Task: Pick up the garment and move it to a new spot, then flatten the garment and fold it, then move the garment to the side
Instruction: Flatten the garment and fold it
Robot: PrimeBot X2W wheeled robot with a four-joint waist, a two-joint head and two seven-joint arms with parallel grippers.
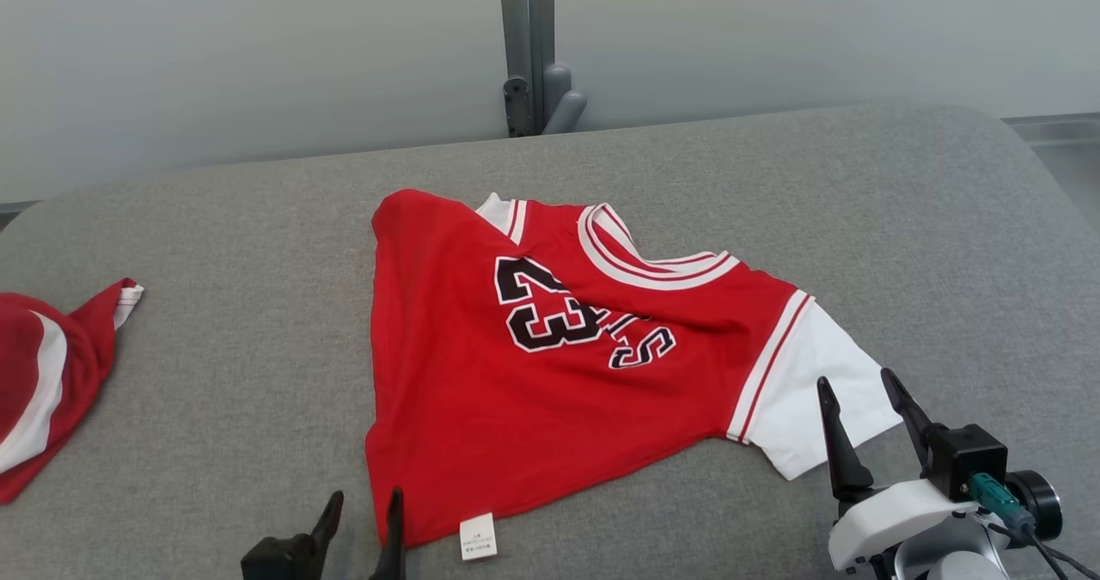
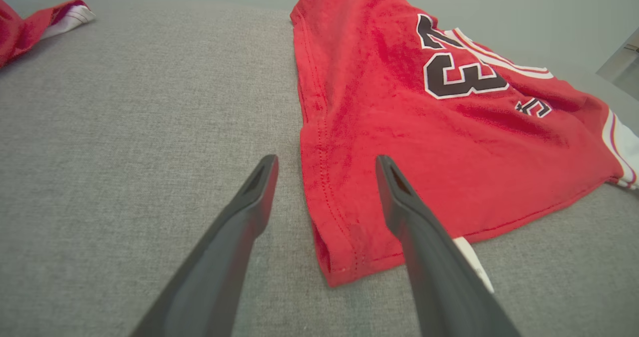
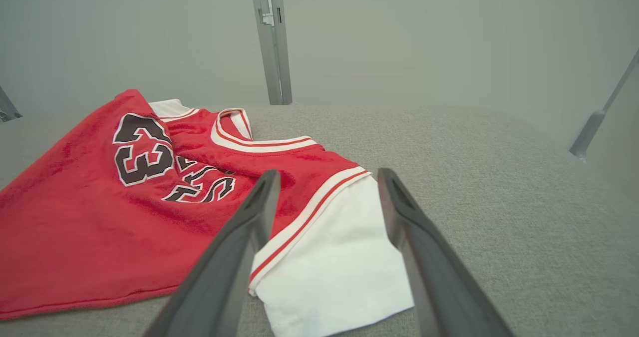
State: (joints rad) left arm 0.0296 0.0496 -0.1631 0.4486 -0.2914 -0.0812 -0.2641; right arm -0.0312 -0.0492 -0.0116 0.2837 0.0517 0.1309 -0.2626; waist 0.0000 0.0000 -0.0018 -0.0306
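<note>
A red jersey (image 1: pixel 533 365) with a black "23", a white-trimmed collar and white sleeves lies crumpled and partly folded over itself on the grey padded surface (image 1: pixel 241 374). Its white right sleeve (image 1: pixel 816 399) points toward my right gripper (image 1: pixel 859 384), which stands open just above that sleeve (image 3: pixel 334 257). My left gripper (image 1: pixel 365 503) is open at the jersey's lower left hem corner (image 2: pixel 339 257), with one finger over the grey surface and the other over the red cloth (image 2: pixel 449 127). A white care label (image 1: pixel 478 536) hangs off the hem. Nothing is held.
A second red and white garment (image 1: pixel 43 374) lies bunched at the left edge of the surface. A grey metal post (image 1: pixel 528 47) rises behind the far edge before a pale wall. Bare grey surface lies left and right of the jersey.
</note>
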